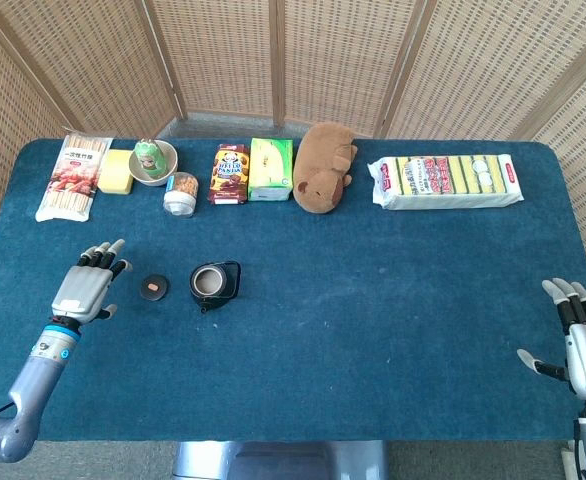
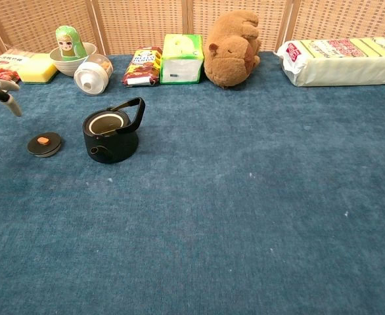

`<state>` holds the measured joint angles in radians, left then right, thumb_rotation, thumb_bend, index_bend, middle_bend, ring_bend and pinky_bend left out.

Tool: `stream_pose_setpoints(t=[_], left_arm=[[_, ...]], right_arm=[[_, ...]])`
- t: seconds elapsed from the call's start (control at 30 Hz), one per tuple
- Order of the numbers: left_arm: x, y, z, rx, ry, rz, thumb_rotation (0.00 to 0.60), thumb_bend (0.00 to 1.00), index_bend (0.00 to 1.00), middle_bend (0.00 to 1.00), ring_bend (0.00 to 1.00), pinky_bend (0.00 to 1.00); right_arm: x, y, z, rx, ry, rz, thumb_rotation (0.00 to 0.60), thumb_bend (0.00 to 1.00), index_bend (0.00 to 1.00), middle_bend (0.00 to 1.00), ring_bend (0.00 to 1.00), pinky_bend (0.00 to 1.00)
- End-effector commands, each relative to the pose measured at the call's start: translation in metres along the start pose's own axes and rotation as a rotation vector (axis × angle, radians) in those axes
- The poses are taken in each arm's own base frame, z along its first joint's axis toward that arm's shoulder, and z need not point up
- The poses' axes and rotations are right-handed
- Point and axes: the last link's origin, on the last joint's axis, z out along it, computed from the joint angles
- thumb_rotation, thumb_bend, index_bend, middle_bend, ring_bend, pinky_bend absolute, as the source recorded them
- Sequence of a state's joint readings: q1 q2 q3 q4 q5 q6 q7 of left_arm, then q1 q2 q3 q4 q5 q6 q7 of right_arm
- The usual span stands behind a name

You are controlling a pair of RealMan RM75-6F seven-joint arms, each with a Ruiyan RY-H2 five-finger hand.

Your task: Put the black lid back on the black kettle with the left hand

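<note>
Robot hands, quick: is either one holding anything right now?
Left robot hand: open, holding nothing, beside the round black lid with the orange knob.
Right robot hand: open, holding nothing.

the left hand (image 1: 88, 289) has a silver-grey metal back, dark finger segments with pale tips, a blue-ringed wrist and a grey forearm. the right hand (image 1: 585, 345) looks alike, silver-grey with pale-tipped fingers.
</note>
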<state>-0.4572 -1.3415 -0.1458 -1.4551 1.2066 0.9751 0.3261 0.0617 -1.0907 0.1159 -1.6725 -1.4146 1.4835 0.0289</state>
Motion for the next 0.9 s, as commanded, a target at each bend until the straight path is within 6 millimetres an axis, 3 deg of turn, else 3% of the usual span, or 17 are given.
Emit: stream_pose_setpoints(t=[0.03,0.9], left_arm=[[-0.001,0.011,0.006,-0.013,-0.015,0.009,0.600,0.21,0.27,0.00,0.00,0.08],[-0.008,0.043,0.036,0.002,-0.070,0.069,0.600,0.19,0.27,0.00,0.00,0.08]], right_arm=[[0.000,0.000,0.000,0.000,-0.001,0.001,0.600,0.12,0.10,0.09,0.07,0.00],[0.006,0.005,0.001,-0.016,0.022,0.017,0.600,0.12,0.10,0.09,0.07,0.00]])
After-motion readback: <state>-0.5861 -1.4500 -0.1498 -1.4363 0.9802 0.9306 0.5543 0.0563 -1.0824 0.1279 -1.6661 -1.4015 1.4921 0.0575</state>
